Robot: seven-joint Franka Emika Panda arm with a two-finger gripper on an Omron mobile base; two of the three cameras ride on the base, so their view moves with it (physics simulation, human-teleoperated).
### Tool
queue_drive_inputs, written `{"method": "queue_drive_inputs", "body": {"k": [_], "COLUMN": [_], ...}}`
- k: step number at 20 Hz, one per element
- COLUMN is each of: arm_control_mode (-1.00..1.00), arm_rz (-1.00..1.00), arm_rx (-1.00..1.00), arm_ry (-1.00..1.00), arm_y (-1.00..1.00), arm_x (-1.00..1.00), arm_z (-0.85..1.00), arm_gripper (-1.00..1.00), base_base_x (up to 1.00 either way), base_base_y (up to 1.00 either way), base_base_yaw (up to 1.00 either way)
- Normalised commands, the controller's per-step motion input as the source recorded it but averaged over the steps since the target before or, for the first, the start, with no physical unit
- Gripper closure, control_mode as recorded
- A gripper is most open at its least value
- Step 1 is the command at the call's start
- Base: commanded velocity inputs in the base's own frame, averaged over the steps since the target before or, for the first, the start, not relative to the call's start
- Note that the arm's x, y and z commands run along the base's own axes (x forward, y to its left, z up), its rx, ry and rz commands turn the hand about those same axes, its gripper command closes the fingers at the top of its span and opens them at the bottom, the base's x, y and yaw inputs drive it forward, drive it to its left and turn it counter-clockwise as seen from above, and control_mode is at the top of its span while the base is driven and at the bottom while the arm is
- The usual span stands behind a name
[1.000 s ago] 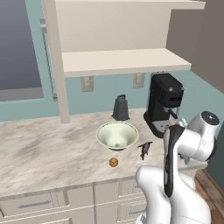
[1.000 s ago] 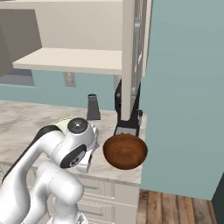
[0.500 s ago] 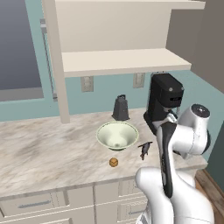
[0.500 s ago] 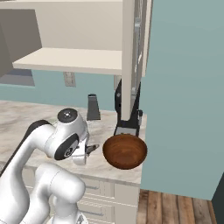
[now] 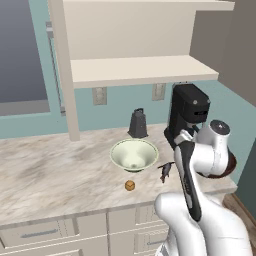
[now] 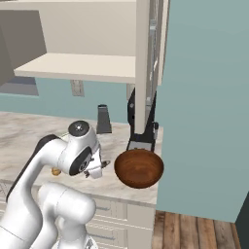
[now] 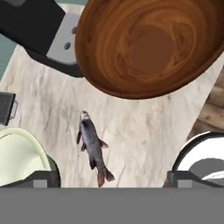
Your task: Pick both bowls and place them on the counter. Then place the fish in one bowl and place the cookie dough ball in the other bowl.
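Jaws: spread wide, empty, above the fish [image 7: 92, 146].
Fish: lies flat on the bench [image 5: 50, 175], between both bowls; straddle its slim body crosswise.
Green bowl [image 5: 133, 154]: beside it, the likely drop.
Brown bowl [image 6: 139, 168]: at the bench's end.

A beige-and-grey marbled counter [image 5: 55, 175] carries a cream-white bowl [image 5: 133, 155], a small dark fish [image 7: 92, 146], a golden dough ball [image 5: 130, 185], a reddish-brown bowl [image 6: 139, 168], a black coffee machine [image 5: 187, 111] and what looks like a dark grater [image 5: 138, 123]. The fish lies directly under the gripper [image 7: 112, 177], between both bowls.
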Motion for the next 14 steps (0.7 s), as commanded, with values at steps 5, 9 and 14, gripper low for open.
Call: {"method": "queue_drive_inputs", "body": {"k": [5,9,14], "arm_control_mode": [-1.00,-1.00,-1.00], "arm_rz": [0.21,0.12,0.05], "arm_rx": [-0.06,-0.08,-0.08], "arm_ry": [-0.03,0.00,0.08], "arm_y": [0.09,0.19,0.19], "arm_x": [0.35,0.25,0.20], "arm_z": [-0.12,-0.07,-0.10], "arm_gripper": [-1.00,-1.00,-1.00], "base_base_x": [0.00,0.00,0.00], "base_base_y": [0.00,0.00,0.00], "base_base_yaw": [0.00,0.00,0.00]}}
